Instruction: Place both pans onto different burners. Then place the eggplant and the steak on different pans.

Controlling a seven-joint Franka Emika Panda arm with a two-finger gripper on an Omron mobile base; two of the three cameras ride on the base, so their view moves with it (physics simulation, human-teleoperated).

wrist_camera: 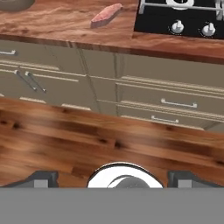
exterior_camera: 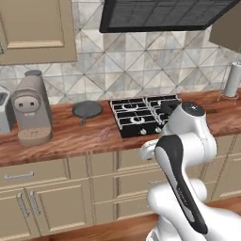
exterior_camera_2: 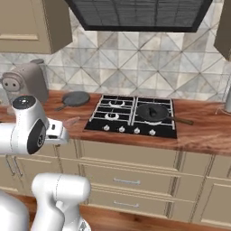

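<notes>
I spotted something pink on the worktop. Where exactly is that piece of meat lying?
The flat reddish-pink steak lies on the wooden counter, between the matte grey round pan to its left and the black cooktop to its right, near the front edge.

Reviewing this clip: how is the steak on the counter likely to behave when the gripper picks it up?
The steak lies flat on the wooden counter as a thin slab, so it may sit too low for an easy pinch. Its irregular, tapering outline suggests it could twist if held off-centre. It looks unlikely to roll. How stiff it is cannot be told.
</notes>
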